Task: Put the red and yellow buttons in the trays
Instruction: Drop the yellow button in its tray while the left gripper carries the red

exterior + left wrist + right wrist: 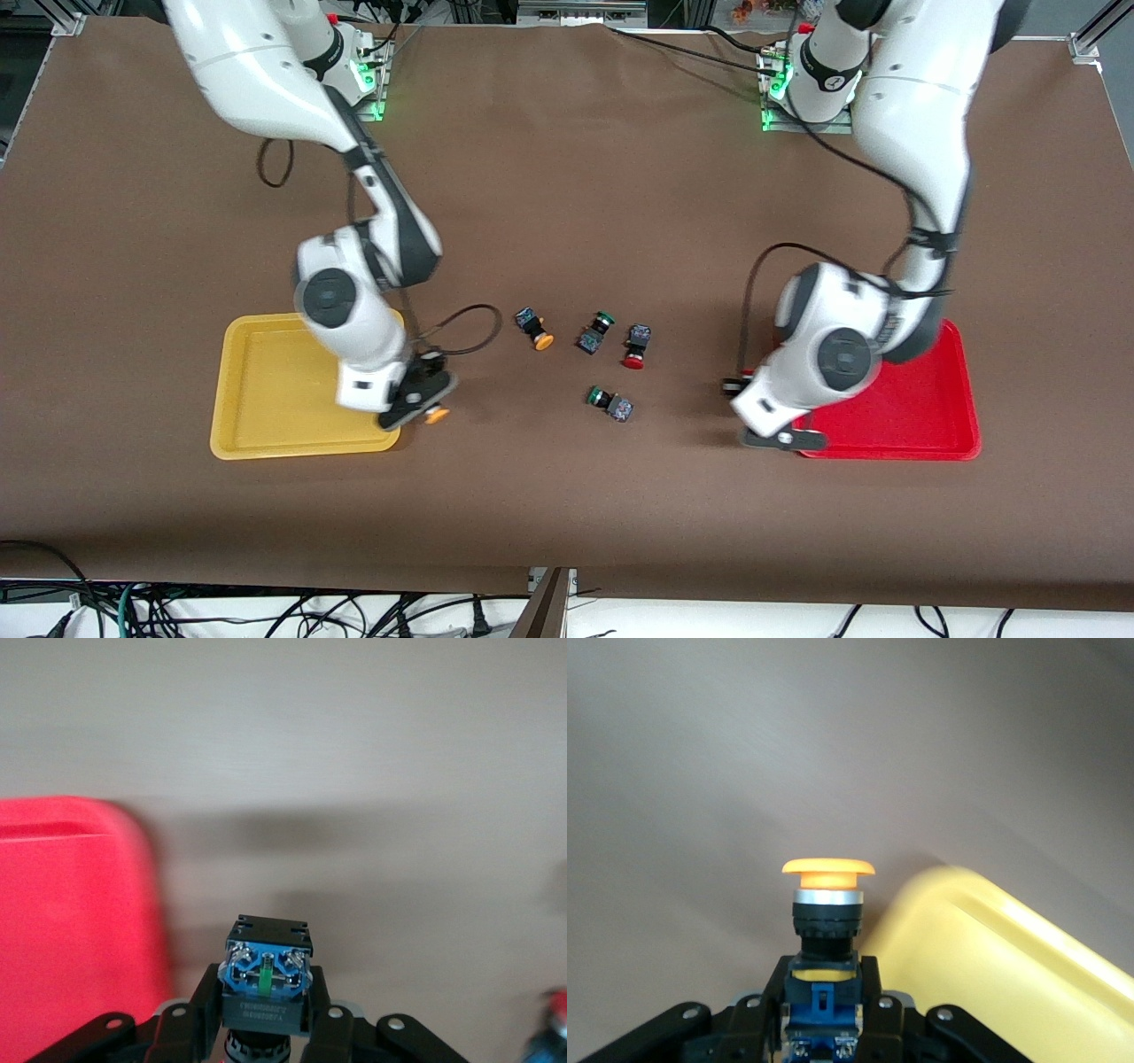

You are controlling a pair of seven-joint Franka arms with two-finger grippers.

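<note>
An orange-yellow-capped push button (827,904) is clamped in the right gripper (824,992) just by the shallow yellow plastic tray's (266,390) corner. A dark-bodied button (266,979), cap hidden, is pinched by the left gripper (266,1010) beside the red plastic tray (930,416).

Desk (567,177) covered in brown cloth. Near the front edge, toward the right arm's end, lies a yellow tray (275,390); toward the left arm's end, a red tray (930,408). Between them on the cloth lie four loose switches: one orange-capped (535,329), one red-capped (635,346), two green-capped (594,332) (610,402), one of the latter nearest the front edge.
</note>
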